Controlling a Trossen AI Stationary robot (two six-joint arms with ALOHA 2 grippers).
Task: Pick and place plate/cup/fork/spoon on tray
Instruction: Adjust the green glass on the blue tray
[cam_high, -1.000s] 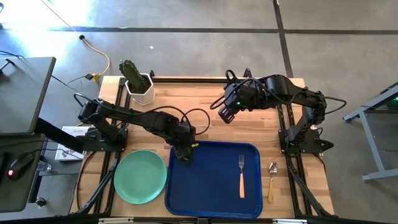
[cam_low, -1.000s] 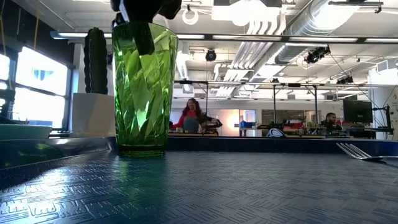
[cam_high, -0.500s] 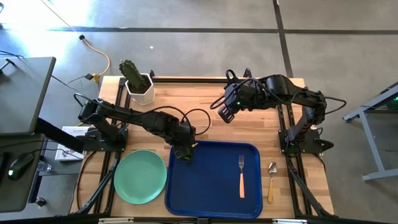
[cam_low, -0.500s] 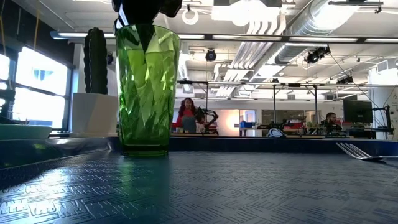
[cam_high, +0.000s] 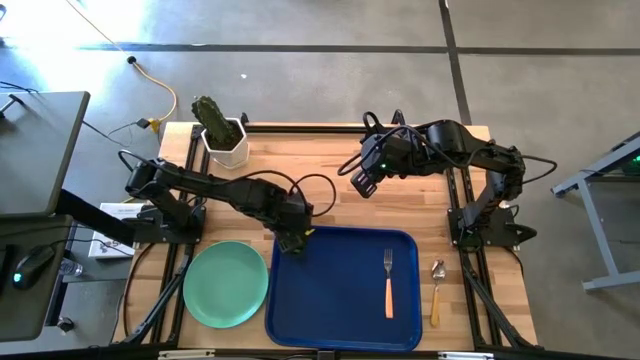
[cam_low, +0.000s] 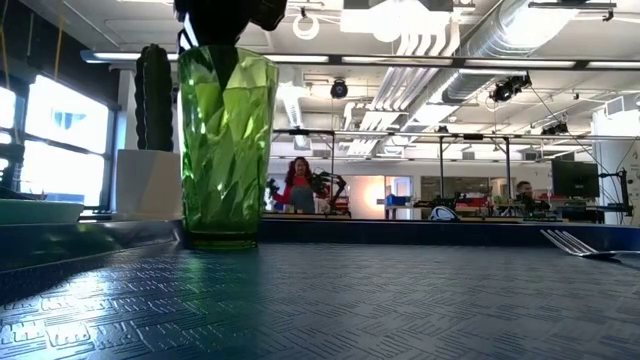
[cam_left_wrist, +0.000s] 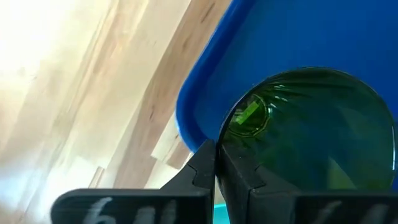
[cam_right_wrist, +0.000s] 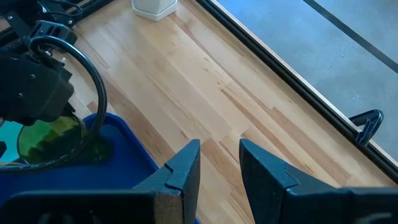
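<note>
The olive-green cup (cam_low: 228, 150) stands upright in the far left corner of the blue tray (cam_high: 345, 295). My left gripper (cam_high: 293, 240) is right above it, shut on the cup (cam_left_wrist: 311, 143). The fork (cam_high: 388, 280) lies on the tray's right part. To the right of the tray, the spoon (cam_high: 437, 290) lies on the wooden table. The mint-green plate (cam_high: 225, 285) lies flat on the table to the tray's left. My right gripper (cam_high: 360, 185) hovers open over the far middle of the table, holding nothing (cam_right_wrist: 219, 165). My left gripper pinches the cup's rim (cam_left_wrist: 224, 127) on its left side, one finger inside the cup and one outside. The fingers come from above, pointing down. The cup stays upright, and its base (cam_low: 222, 240) seems to rest on the tray floor.
A cactus in a white pot (cam_high: 218, 130) stands at the table's far left. Bare wood lies between the tray's far rim and my right gripper. People sit at desks in the room beyond the table.
My left gripper has shut on the cup's rim. The cup has shifted a little sideways on the tray and stays upright. My right arm has kept still.
</note>
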